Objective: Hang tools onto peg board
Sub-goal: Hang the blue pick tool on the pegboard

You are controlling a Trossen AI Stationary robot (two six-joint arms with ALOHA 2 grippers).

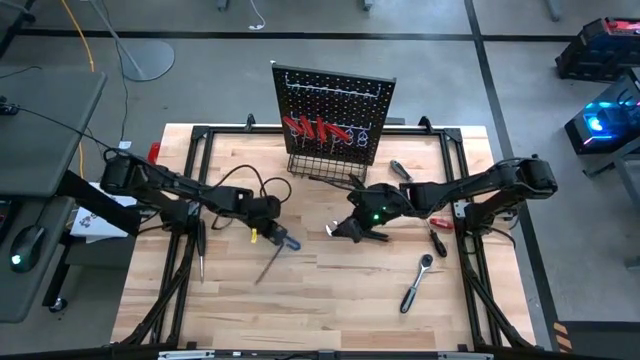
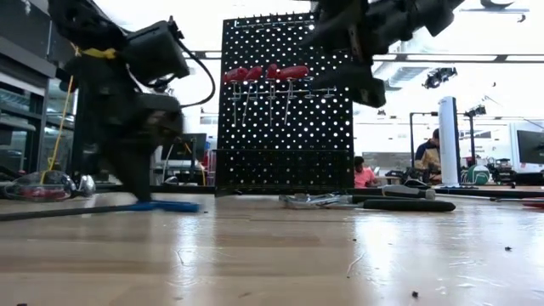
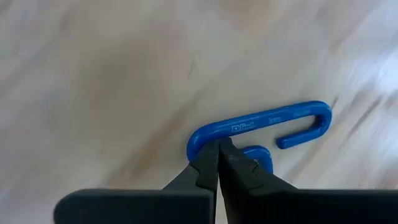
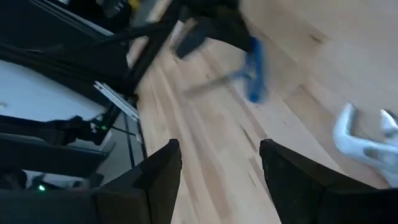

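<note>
Left wrist view shows the left claw (image 3: 217, 163) pinching the blue T-key (image 3: 261, 127); right claw (image 4: 217, 171) spread above the wooden table (image 1: 330, 300).

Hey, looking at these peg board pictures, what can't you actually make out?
- Blue-handled T-key: its shaft is cut off in the left wrist view; the shut left gripper covers part of the handle.
- Tools hanging on the peg board: too small in the high view to tell the hooks.
- White object beyond the open right gripper: blurred, edge-cropped.
</note>
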